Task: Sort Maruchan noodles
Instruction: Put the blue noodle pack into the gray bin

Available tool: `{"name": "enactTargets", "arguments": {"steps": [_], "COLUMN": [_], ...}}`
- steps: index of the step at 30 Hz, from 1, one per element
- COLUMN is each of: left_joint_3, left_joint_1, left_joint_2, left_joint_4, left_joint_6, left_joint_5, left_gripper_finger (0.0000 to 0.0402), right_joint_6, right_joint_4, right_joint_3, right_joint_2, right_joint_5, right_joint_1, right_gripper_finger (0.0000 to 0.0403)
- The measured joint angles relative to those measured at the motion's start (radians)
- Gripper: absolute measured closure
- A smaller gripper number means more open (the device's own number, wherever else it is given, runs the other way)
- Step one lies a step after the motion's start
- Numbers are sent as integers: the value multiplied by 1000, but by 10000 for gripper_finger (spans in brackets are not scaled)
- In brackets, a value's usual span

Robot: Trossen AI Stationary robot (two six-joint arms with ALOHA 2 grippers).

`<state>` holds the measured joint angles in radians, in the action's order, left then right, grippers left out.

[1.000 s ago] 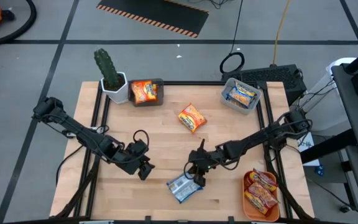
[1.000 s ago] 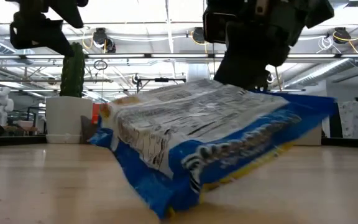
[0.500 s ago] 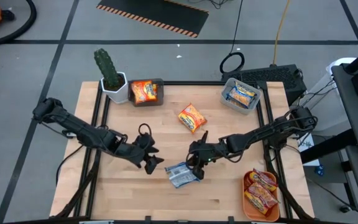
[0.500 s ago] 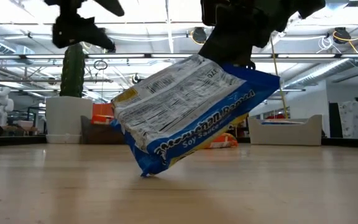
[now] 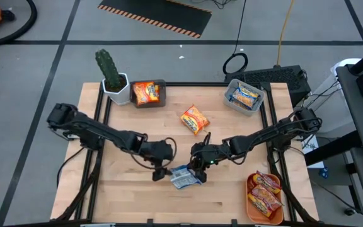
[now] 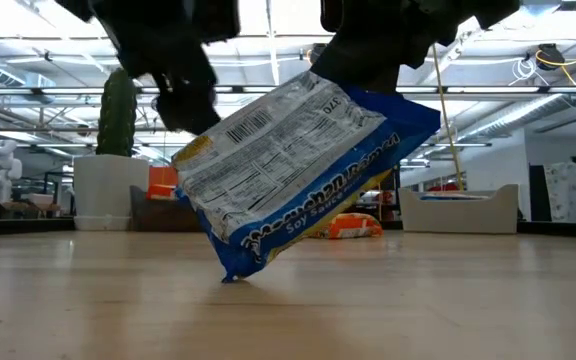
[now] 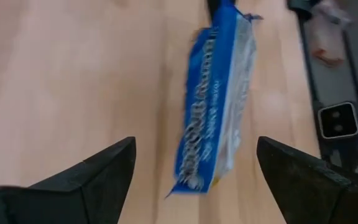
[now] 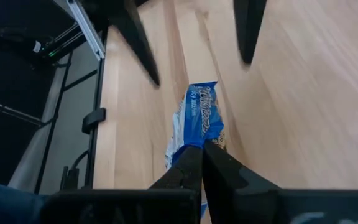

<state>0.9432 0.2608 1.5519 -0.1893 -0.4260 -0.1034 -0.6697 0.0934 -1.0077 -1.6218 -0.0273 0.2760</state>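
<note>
A blue-white Maruchan noodle packet [image 5: 184,178] stands tilted near the table's front middle, with my right gripper [image 5: 198,166] shut on its raised end. My left gripper [image 5: 161,169] is just left of it and open. Its two fingers [image 7: 120,163] stand on either side of the packet's free end [image 7: 219,106] without touching. An orange-yellow packet [image 5: 195,119] lies flat on the table farther back. My right gripper pinches the packet's raised end [image 8: 194,142] between its two shut fingers, coming from the table's right and slanting down. The packet hangs tilted below the fingers [image 6: 368,70]. Its lower corner [image 6: 230,275] rests on the table.
A grey bin [image 5: 149,94] at the back left holds an orange packet, beside a potted cactus [image 5: 111,74]. A clear bin [image 5: 244,96] at the back right holds a blue packet. An orange tray [image 5: 265,195] at the front right holds red-brown packets.
My left gripper has swept toward the table's right, come down and rolled, ending beside the packet. My right gripper has risen a little with the packet's end. The packet has tipped up steeper, with only its lower corner left on the table.
</note>
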Motion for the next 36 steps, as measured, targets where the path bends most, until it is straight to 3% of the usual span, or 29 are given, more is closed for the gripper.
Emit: {"name": "enactTargets", "arguments": {"steps": [4, 10, 17, 27, 30, 36], "left_joint_3": [1, 0, 0, 0, 0, 0], "left_joint_1": [-17, -18, 23, 36, 37, 37], "left_joint_2": [74, 172, 213, 212, 212, 211], "left_joint_4": [164, 278, 339, 329, 304, 311], "left_joint_6": [26, -1, 26, -43, -95, -86], "left_joint_5": [-100, -117, -142, -83, -26, -14], "left_gripper_finger": [64, 69, 133, 257, 265, 255], "right_joint_6": [0, 0, 4, 4, 1, -6], "right_joint_4": [-1, -2, -8, -4, -8, -7], "right_joint_3": [0, 0, 0, 0, 0, 0], "right_joint_2": [0, 0, 0, 0, -1, -1], "right_joint_5": [0, 0, 0, 1, 3, 3], "right_joint_1": [0, 0, 0, 0, 0, 0], "right_gripper_finger": [403, 403, 403, 403, 403, 403]}}
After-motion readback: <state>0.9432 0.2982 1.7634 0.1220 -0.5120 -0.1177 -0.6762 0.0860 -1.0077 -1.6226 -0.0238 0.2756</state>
